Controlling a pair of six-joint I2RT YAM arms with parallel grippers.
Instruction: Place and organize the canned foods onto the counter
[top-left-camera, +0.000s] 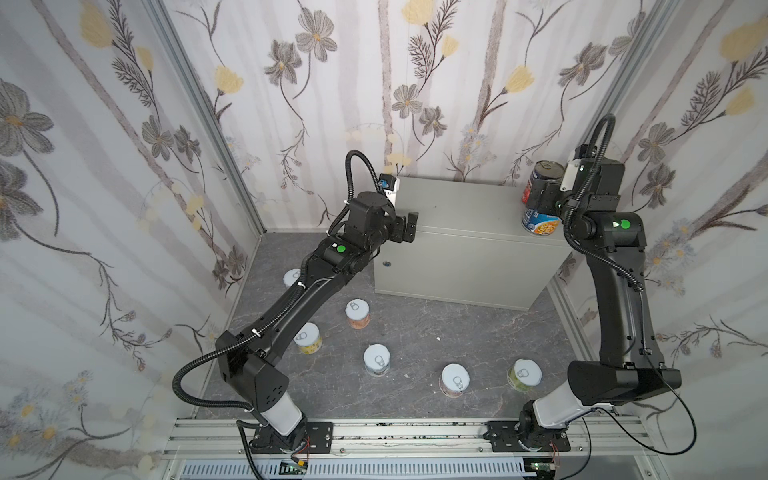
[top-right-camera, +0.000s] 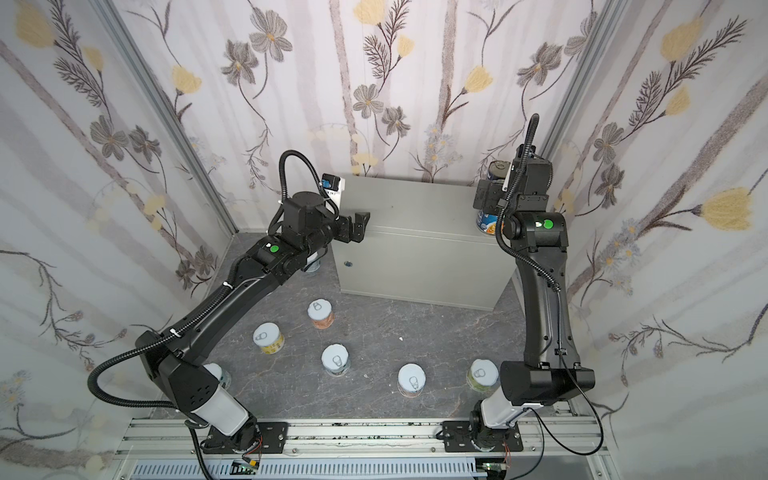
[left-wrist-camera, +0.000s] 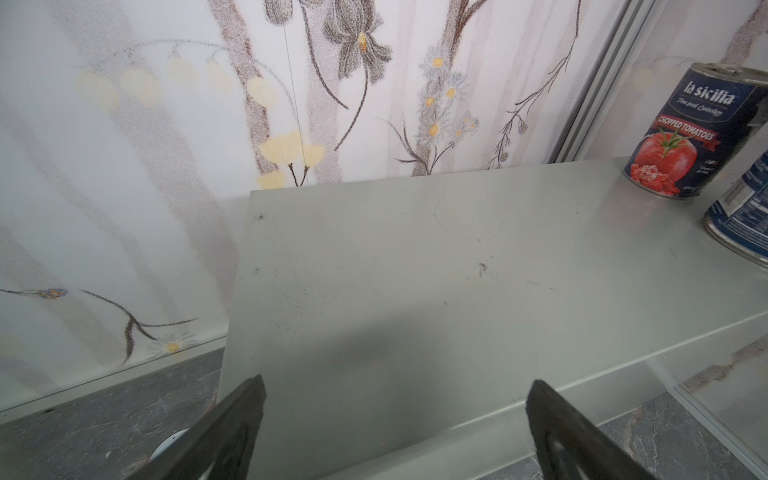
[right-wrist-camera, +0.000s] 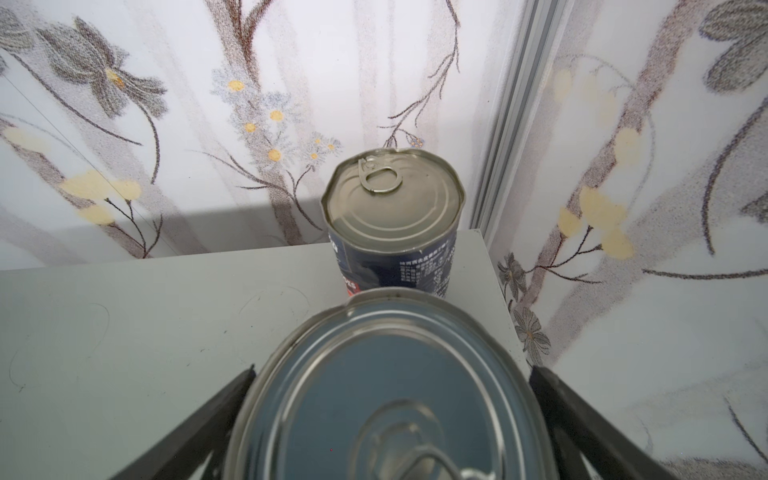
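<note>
**Item: canned foods, count in progress**

- Blue soup can (right-wrist-camera: 395, 399): upright on the worktop (top-left-camera: 457, 216), at its right end near the front edge.
- Tomato can (left-wrist-camera: 681, 133), navy and red: upright behind the soup can, in the worktop's rear right corner. The two are just beside each other; whether they touch is unclear.
- Short cans: all on the floor (top-left-camera: 415, 328), none on the worktop. They include an orange-labelled can (top-left-camera: 357, 312), a yellow-labelled can (top-left-camera: 308, 338) and a green-labelled can (top-left-camera: 524, 374). Others are partly hidden under the left arm.

**Handling**

- Right gripper (right-wrist-camera: 392, 372): spread wide, one finger on each side of the soup can and not pinching it.
- Left gripper (left-wrist-camera: 395, 382): spread wide and empty, over the worktop's left front edge.
- Step in hand, as judged: letting go of the soup can. The gripper should lift straight up until its fingers clear the rim, and only then swing away. A sideways brush could push the can off the nearby front edge or into the tomato can.
- Later cans are best set in rows running left from these two.

**Surface and room**

- Worktop: a light-grey metal cabinet with a scuffed flat top, mostly bare, and a small lock (top-left-camera: 387, 264) on its front.
- Floor: dark marbled grey.
- Walls (top-left-camera: 374, 83): floral paper on three sides.
- Rail (top-left-camera: 415, 432): aluminium, carrying both arm bases at the front.
</note>
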